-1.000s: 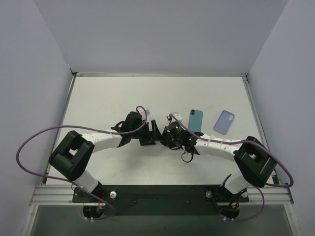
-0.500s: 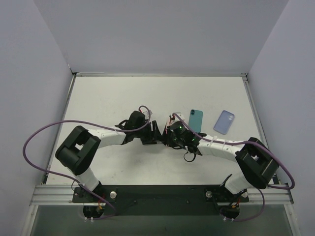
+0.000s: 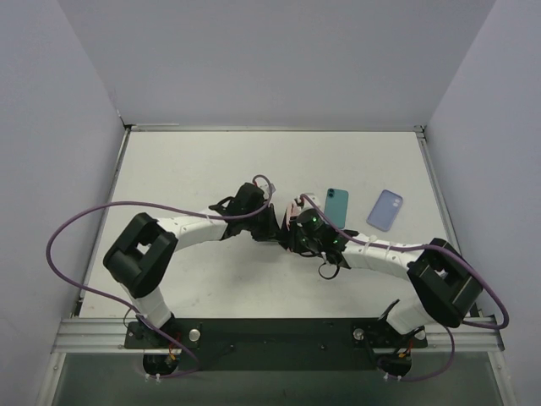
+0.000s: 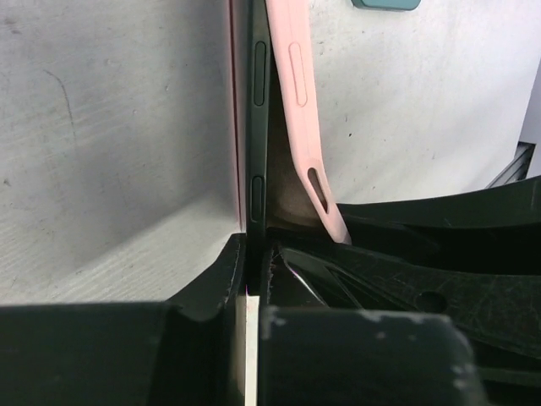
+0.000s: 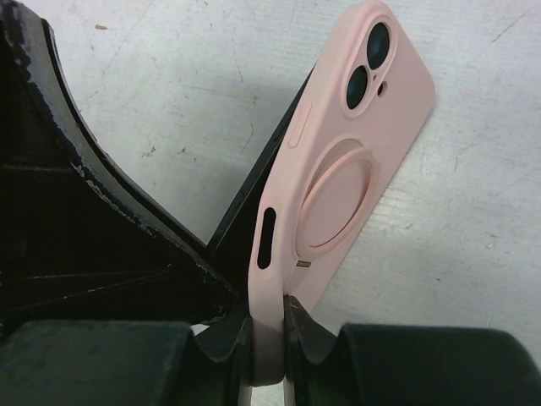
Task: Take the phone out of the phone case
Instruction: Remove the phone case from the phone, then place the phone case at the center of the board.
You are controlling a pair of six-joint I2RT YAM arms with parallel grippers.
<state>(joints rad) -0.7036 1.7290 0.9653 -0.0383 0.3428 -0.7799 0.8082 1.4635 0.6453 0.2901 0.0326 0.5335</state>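
A pink phone case (image 5: 347,169) with a round ring on its back stands on edge above the table. My right gripper (image 5: 269,330) is shut on the case's lower rim. The black phone (image 4: 258,127) is partly peeled out of the case (image 4: 296,93), a gap showing between them. My left gripper (image 4: 254,254) is shut on the phone's bottom edge. In the top view both grippers, left (image 3: 275,227) and right (image 3: 292,230), meet at the table's middle, with the pink case (image 3: 297,203) just showing behind them.
A teal phone (image 3: 336,207) and a lavender case (image 3: 385,210) lie flat on the white table (image 3: 186,169) to the right of the grippers. Grey walls enclose the table on three sides. Purple cables loop off both arms.
My left arm has moved right toward the right gripper, and its jaws have shut on the phone's edge. The right gripper has kept its hold on the case.
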